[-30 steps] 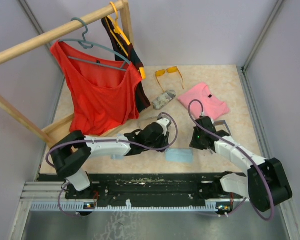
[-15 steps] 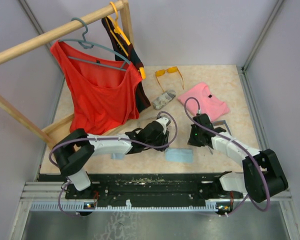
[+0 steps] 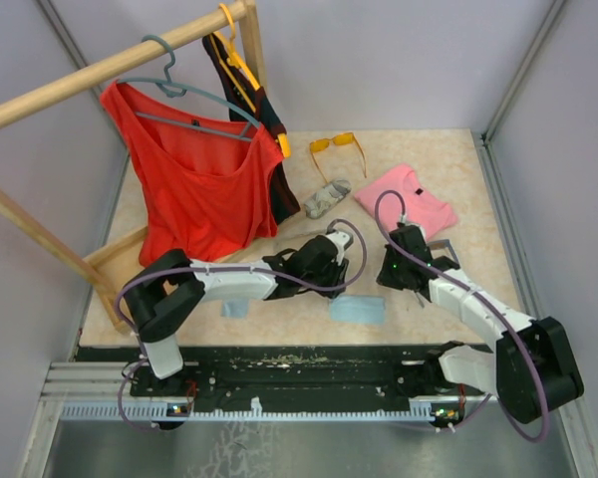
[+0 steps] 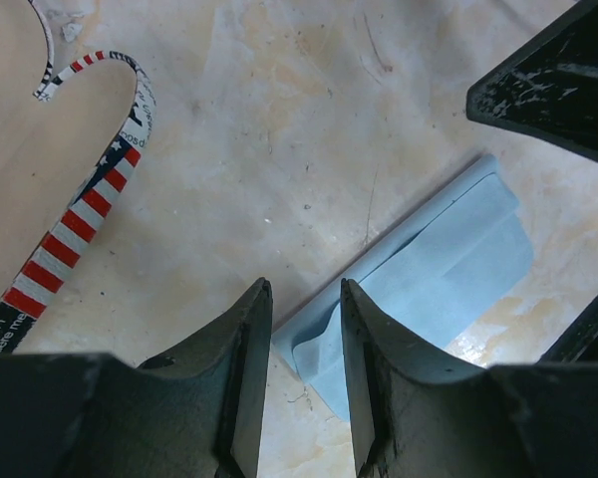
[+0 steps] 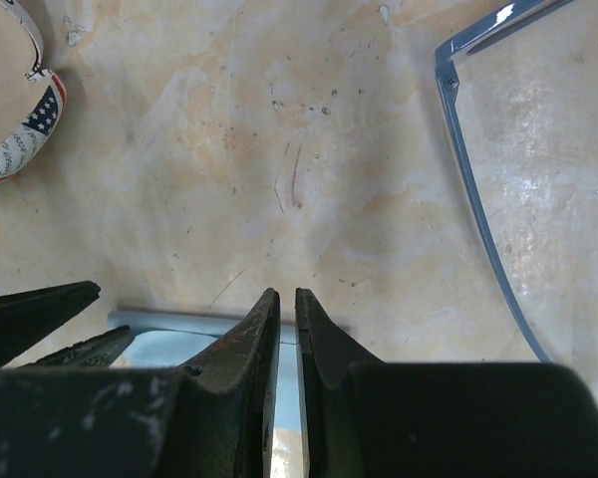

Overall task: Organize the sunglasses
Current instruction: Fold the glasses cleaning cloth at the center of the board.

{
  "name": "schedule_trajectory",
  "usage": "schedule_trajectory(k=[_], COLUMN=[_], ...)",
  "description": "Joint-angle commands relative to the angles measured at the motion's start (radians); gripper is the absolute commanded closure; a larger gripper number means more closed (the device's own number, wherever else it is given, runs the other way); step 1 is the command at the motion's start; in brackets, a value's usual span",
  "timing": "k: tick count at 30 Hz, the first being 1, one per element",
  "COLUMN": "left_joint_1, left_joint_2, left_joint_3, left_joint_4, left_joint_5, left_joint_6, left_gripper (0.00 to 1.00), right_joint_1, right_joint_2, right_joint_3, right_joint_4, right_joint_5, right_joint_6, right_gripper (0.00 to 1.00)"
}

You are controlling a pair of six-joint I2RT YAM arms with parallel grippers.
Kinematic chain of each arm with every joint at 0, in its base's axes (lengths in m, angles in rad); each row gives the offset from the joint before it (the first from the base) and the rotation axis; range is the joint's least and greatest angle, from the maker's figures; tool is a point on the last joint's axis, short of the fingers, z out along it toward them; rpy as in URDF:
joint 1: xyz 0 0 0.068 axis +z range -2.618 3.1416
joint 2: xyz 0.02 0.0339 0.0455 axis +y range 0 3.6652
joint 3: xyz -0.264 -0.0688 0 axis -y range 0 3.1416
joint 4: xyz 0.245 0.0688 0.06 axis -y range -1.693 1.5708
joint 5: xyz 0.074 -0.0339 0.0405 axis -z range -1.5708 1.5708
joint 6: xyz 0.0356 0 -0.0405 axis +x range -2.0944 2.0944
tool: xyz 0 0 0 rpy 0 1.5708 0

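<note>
top view: orange sunglasses [image 3: 337,146] at far edge of desk [image 3: 448,159], lens line along that edge, well beyond both claws; patterned case [image 3: 327,198] sits between, bare desk around it.

left wrist: left claw [image 4: 306,299] spread slightly, tips over corner of blue cloth [image 4: 429,264], pinching nothing.

right wrist: right claw [image 5: 287,299] nearly pressed together at cloth edge; can't tell if nipping it. blue-grey sunglasses [image 5: 456,149] just beyond, toward right edge. i judge right arm nearer.
</note>
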Motion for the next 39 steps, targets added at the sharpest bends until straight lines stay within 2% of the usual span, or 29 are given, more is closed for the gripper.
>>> schedule_trajectory(k=[1, 16, 18, 25, 30, 39], left_joint_1=[-0.005, -0.046, -0.049, -0.053, -0.059, -0.085], left_joint_2=[0.023, 0.036, 0.038, 0.021, -0.002, -0.054], left_joint_3=[0.027, 0.033, 0.032, 0.021, 0.008, -0.062], left_joint_4=[-0.039, -0.049, -0.05, -0.049, -0.03, 0.036], left_joint_5=[0.013, 0.01, 0.004, -0.009, -0.001, 0.018], left_joint_6=[0.038, 0.074, 0.076, 0.079, 0.09, 0.162], left_gripper=[0.6, 0.61, 0.63, 0.79, 0.83, 0.84], right_joint_1=[0.005, 0.005, 0.005, 0.005, 0.005, 0.005], right_joint_2=[-0.041, -0.042, -0.044, -0.044, -0.042, -0.039], right_joint_3=[0.014, 0.012, 0.012, 0.012, 0.008, 0.006], right_joint_4=[-0.003, -0.013, -0.013, -0.011, -0.006, -0.005], right_joint_5=[0.021, 0.014, 0.016, 0.014, 0.011, 0.009], right_joint_6=[0.01, 0.01, 0.009, 0.009, 0.009, 0.007], right_gripper=[0.88, 0.88, 0.88, 0.88, 0.88, 0.88])
